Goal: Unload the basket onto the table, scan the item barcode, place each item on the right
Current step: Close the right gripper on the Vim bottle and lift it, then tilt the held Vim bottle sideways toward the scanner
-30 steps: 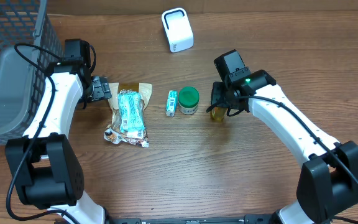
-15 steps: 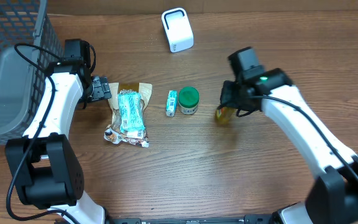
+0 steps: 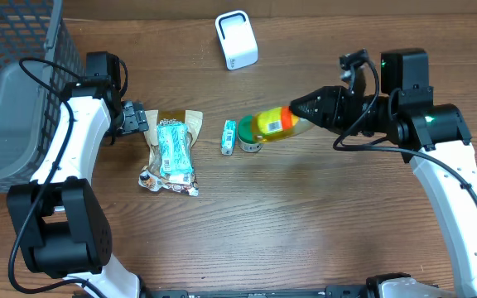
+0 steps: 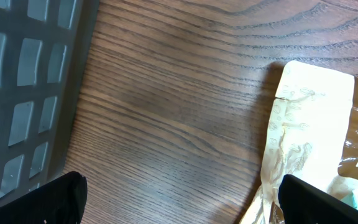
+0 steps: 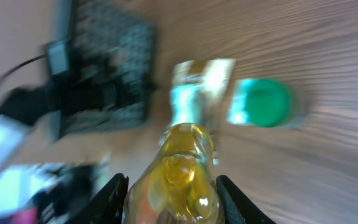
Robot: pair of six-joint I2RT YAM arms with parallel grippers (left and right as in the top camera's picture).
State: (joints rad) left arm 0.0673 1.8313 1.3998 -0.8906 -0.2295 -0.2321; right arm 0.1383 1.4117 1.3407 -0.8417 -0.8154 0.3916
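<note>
We are working at a brown wooden table [image 3: 305, 232], and a white scanner [image 3: 236, 40] is standing at its far edge.

The right gripper [image 3: 301, 112] is squeezing one end of a yellow bottle [image 3: 276, 124]. The bottle is up in the air, closer to the robot than the scanner and a little to the scanner's right. So we think the picking-up part is done. The scanning part is still waiting: the bottle is not in front of the scanner yet, and the barcode on it is facing up. We think the bottle needs to go over to the scanner and turn until the barcode faces it.

The bottle is lying almost flat. Its long way is running side to side, so it is passing by the scanner, not aiming at it. The free end is pointing to the scanner's left, and the gripper is holding the other end. We cannot tell which end has the cap.

The left gripper [image 3: 135, 120] is waiting far to the scanner's left, wide open and holding nothing.
</note>
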